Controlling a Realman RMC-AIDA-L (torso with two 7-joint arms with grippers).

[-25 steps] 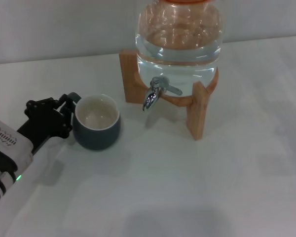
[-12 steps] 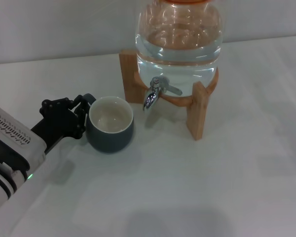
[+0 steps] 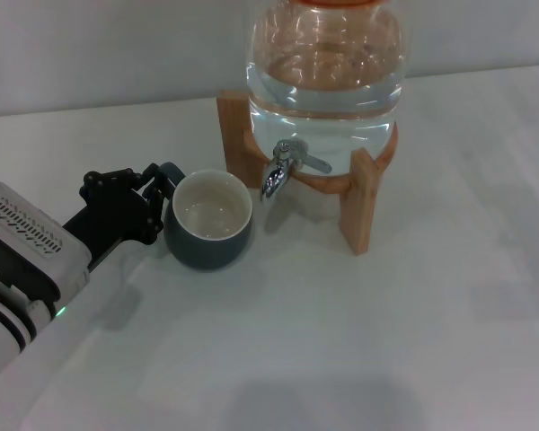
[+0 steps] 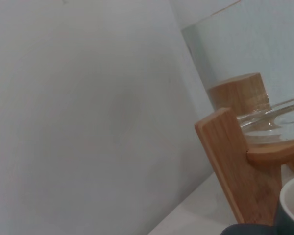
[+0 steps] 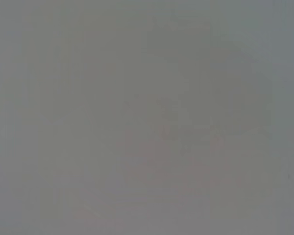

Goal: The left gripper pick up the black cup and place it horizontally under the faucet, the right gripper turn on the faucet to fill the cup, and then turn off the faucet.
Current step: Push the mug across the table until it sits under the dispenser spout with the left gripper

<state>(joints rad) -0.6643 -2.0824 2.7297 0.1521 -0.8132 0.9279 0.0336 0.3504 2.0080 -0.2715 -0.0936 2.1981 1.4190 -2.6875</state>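
The black cup [image 3: 210, 221] stands upright on the white table, cream inside, just left of and below the faucet [image 3: 282, 169]. Its rim also shows in the left wrist view [image 4: 293, 205]. My left gripper [image 3: 153, 193] is shut on the cup's small handle at the cup's left side. The chrome faucet has its flat lever pointing right and its spout turned down, and no water runs from it. The right gripper is out of view; the right wrist view shows only a blank grey surface.
A large clear glass jar [image 3: 325, 63] of water rests on a tan wooden stand [image 3: 359, 197] behind the cup. The stand's legs [image 4: 235, 161] are close to the cup. White table [image 3: 386, 341] spreads in front and to the right.
My left gripper has carried the cup to the right and slightly away, from the table's left toward the faucet. The faucet and jar have not moved.
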